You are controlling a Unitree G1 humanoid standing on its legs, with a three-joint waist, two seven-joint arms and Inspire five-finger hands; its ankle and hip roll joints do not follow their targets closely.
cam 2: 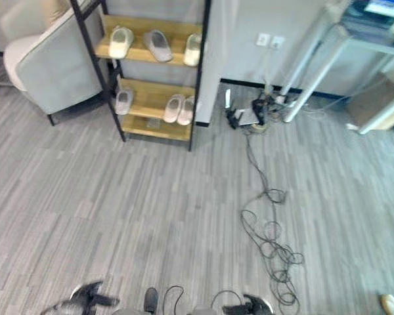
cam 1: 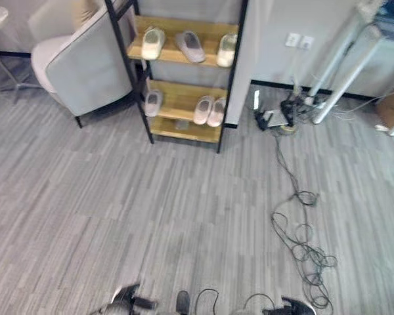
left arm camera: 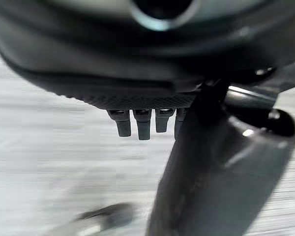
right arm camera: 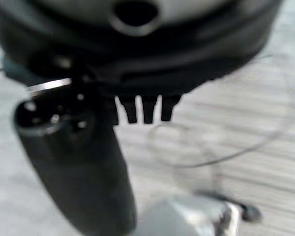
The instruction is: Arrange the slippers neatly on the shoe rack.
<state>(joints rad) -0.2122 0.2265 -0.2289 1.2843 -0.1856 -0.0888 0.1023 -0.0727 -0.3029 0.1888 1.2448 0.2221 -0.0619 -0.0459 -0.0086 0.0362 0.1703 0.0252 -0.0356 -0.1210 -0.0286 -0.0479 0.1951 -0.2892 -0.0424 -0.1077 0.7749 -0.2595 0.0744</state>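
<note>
The slippers are sitting on the shoe rack (cam 1: 184,79), well apart from both hands, which are hanging low over the floor (cam 1: 151,210) at the near edge of the head views. The upper shelf is carrying a cream slipper (cam 1: 152,43), a grey slipper (cam 1: 191,46) lying at a slant, and another cream slipper (cam 1: 226,50) at the right end. The lower shelf is carrying a single pinkish slipper (cam 1: 153,103) on the left and a pair of pinkish slippers (cam 1: 209,111) lying side by side on the right. The left hand (left arm camera: 142,125) is holding nothing, its fingers pointing straight at the floor, thumb set apart. The right hand (right arm camera: 147,109) is likewise keeping straight fingers, empty.
</note>
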